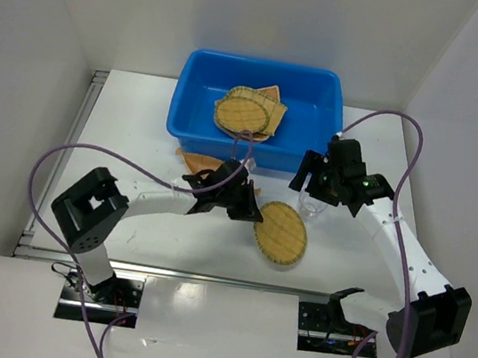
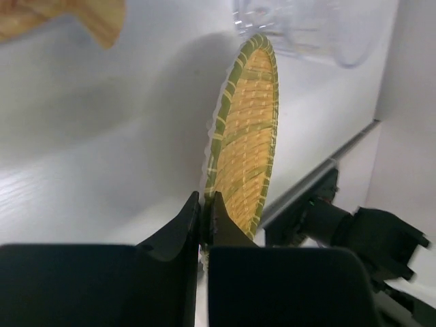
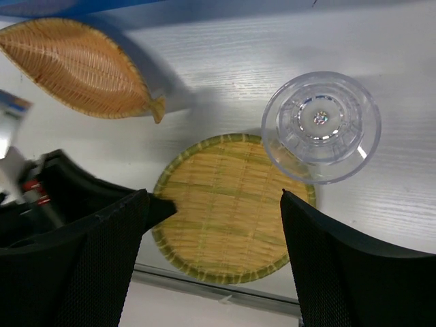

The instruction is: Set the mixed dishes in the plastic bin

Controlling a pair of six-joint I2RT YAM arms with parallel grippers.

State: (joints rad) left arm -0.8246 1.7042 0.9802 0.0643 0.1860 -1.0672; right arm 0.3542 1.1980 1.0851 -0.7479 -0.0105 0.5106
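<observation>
Evidently, the left gripper [image 2: 204, 208] was clamped on the rim of the round tray [image 1: 281, 233]; whether the tray was clear of the table could not be told. The plastic bin [image 1: 321, 110] lay at 12 o'clock from that hand, so the carry ran straight away from the bases. The right gripper [image 3: 214, 197], fingers spread and holding nothing, hung over the clear cup [image 3: 320, 126], which stood at 1 o'clock from the tray.

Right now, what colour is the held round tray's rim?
Green; the round tray shows best in the left wrist view.
</observation>
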